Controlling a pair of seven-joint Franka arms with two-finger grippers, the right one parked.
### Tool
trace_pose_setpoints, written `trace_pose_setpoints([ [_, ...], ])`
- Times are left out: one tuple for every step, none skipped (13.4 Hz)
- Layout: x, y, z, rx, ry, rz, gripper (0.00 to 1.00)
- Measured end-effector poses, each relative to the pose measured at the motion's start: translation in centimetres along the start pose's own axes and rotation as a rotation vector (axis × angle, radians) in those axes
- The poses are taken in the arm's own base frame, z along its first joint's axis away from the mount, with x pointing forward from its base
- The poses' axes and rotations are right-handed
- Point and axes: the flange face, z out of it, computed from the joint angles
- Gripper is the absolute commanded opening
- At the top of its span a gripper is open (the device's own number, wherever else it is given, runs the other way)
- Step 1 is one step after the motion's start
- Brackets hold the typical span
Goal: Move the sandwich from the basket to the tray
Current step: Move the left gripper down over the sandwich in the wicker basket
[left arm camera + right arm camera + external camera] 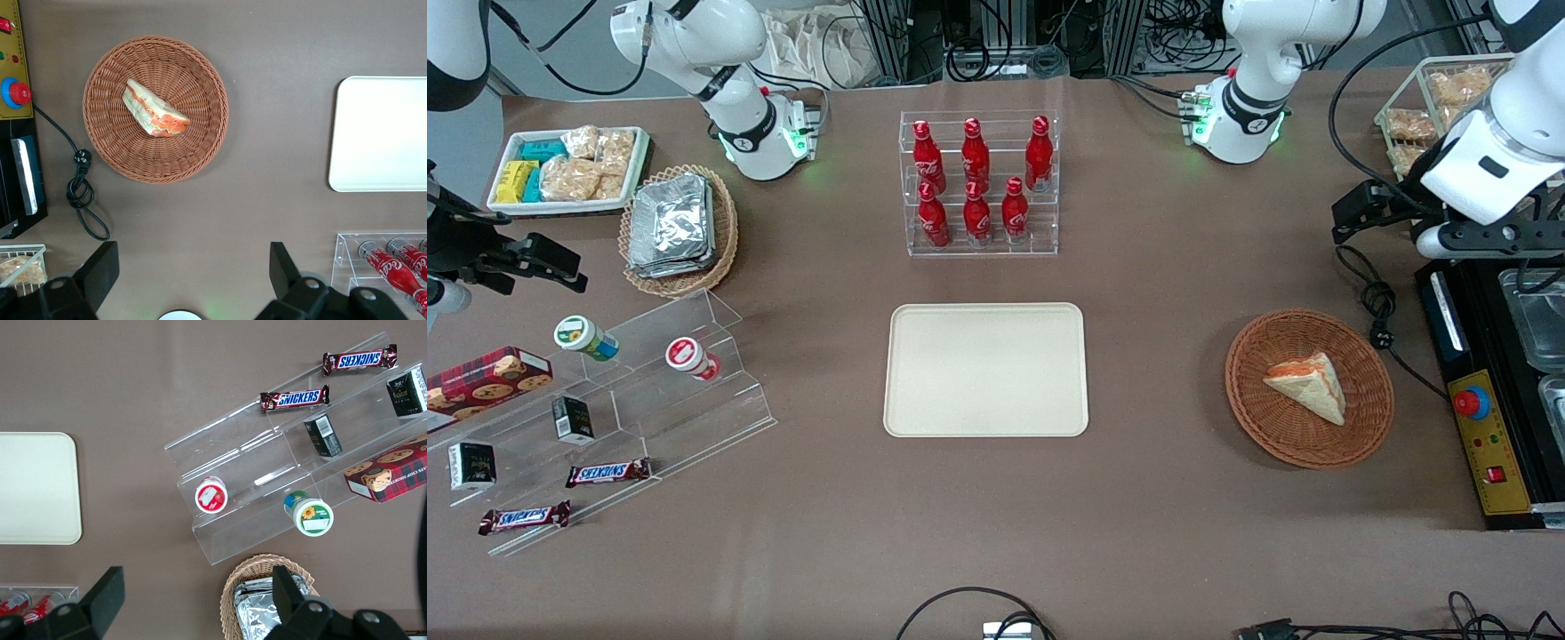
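The sandwich (1307, 387), a white wedge with orange-red and pale green filling, lies in the round reddish-brown basket (1280, 436) toward the working arm's end of the table. The cream-beige tray (987, 369) lies flat at mid-table with nothing on it. My left gripper (1352, 213) hangs above the table, farther from the front camera than the basket and well apart from it. In the left wrist view the gripper (193, 267) is open and holds nothing, with the sandwich (155, 110), the basket (187, 73) and the tray (380, 133) all in sight.
A clear rack of red bottles (978, 182) stands farther back than the tray. A black control box with a red button (1480, 427) and a coiled black cable (1378, 302) lie beside the basket. Acrylic snack steps (605, 391) and a foil-packet basket (680, 227) lie toward the parked arm's end.
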Motion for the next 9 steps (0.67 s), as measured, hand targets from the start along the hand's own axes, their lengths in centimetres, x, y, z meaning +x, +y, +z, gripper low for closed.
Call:
trace_pose_setpoints([
  [0.1,0.0,0.1,0.000,-0.002,0.000,1.00],
  [0.1,0.0,0.2,0.002,-0.004,0.000,1.00],
  [0.2,-0.2,0.3,0.014,-0.003,-0.001,1.00],
  [0.6,-0.5,0.5,0.041,0.004,-0.004,1.00],
  [1.4,-0.8,1.1,0.065,0.023,-0.005,1.00],
  [2.3,-1.1,2.1,0.079,0.039,-0.005,1.00],
  [3.2,-1.2,3.6,0.086,0.038,-0.015,1.00],
  [4.0,-1.6,5.3,0.087,0.026,-0.058,1.00],
  [5.0,-2.2,7.0,0.088,0.022,-0.143,1.00],
])
